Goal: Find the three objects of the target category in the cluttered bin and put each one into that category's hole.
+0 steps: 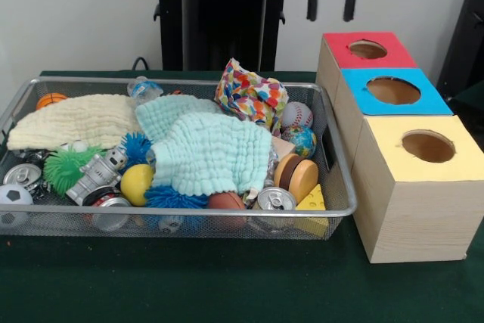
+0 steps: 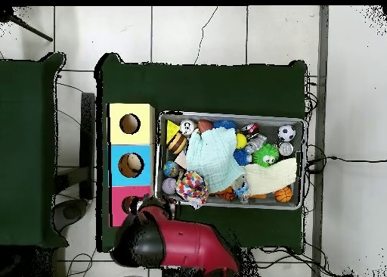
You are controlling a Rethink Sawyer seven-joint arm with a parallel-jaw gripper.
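The wire-mesh bin (image 1: 189, 214) sits on the green table, full of clutter; it also shows in the overhead view (image 2: 227, 113). No yellow duck shows in either view, and I cannot tell which toys are the target objects. A yellow ball (image 1: 136, 184) lies near the bin's front. The red-topped box's round hole (image 1: 367, 49) is at the far right, behind the blue-topped hole (image 1: 392, 90) and the yellow-topped hole (image 1: 428, 145). My gripper (image 1: 330, 1) hangs open and empty, high above the red-topped box. In the overhead view the red arm (image 2: 189, 244) partly covers that box (image 2: 121, 194).
A cream cloth (image 1: 76, 120), a mint cloth (image 1: 208, 149) and a colourful cloth (image 1: 249, 96) cover much of the bin. Around them lie a toy robot (image 1: 94, 175), a green spiky ball (image 1: 68, 168), cans (image 1: 276, 200), a baseball (image 1: 296, 115) and a soccer ball (image 1: 13, 196).
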